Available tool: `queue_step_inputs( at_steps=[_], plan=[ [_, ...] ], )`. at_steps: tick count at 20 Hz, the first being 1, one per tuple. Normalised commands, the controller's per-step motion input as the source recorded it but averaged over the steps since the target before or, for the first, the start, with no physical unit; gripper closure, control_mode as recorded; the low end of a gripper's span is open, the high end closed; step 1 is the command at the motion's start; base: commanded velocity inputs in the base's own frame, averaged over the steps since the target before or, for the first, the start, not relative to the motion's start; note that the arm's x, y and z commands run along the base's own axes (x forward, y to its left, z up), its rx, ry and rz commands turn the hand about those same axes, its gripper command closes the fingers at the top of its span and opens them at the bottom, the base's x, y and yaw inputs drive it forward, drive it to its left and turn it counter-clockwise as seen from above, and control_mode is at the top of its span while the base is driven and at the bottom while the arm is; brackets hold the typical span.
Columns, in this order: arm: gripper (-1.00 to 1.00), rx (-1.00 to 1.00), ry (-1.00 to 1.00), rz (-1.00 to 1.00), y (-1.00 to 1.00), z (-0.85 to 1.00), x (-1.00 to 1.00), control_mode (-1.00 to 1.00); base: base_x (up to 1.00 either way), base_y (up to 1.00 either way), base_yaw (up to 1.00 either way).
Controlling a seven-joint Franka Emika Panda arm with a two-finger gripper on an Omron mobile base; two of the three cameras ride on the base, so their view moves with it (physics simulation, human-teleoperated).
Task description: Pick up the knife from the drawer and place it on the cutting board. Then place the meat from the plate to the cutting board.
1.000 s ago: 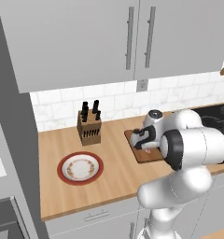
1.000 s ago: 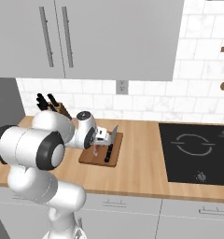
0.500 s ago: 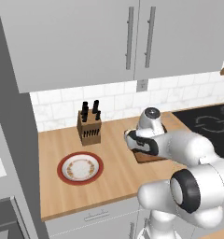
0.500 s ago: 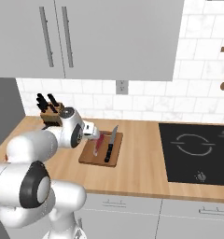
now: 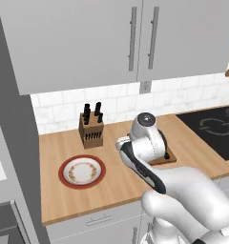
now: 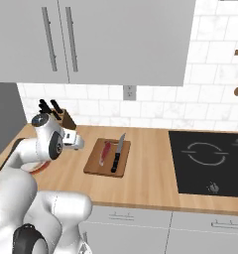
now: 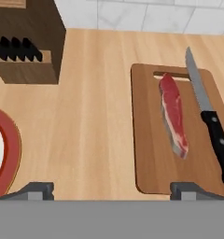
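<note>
The brown cutting board (image 7: 153, 154) lies on the wooden counter, its handle slot at the far end. The reddish-pink meat (image 7: 173, 114) rests along the board's middle. Beside the meat lies the knife (image 7: 209, 119), silver blade pointing away and black handle near. Both also show on the cutting board (image 6: 93, 163) as the meat (image 6: 106, 151) and the knife (image 6: 117, 154). My gripper (image 7: 112, 190) is open and holds nothing, hovering over bare counter between the board and the plate (image 7: 9, 154). The red-rimmed plate (image 5: 82, 171) carries nothing. Shut drawer fronts (image 5: 99, 220) run under the counter.
A wooden knife block (image 5: 91, 128) with black-handled knives stands at the back by the tiled wall. A black cooktop (image 6: 210, 161) is set into the counter on the right. Grey wall cabinets (image 5: 130, 38) hang above.
My hand has swung left off the cutting board to the counter between board and plate. The meat stays on the board beside the knife.
</note>
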Motion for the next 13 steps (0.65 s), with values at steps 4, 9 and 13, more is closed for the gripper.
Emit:
queue_step_inputs(
  at_steps=[4,9,13],
  plan=[
    [-1.00,-0.08,0.10,0.00,0.29,0.15,-0.19,-1.00,0.00,0.00,0.00],
    [-1.00,-0.20,0.26,0.00,0.24,0.00,0.08,-1.00,0.00,0.00,0.00],
    [-1.00,-0.17,0.26,0.00,0.19,0.00,0.13,-1.00,0.00,0.00,0.00]
  ],
)
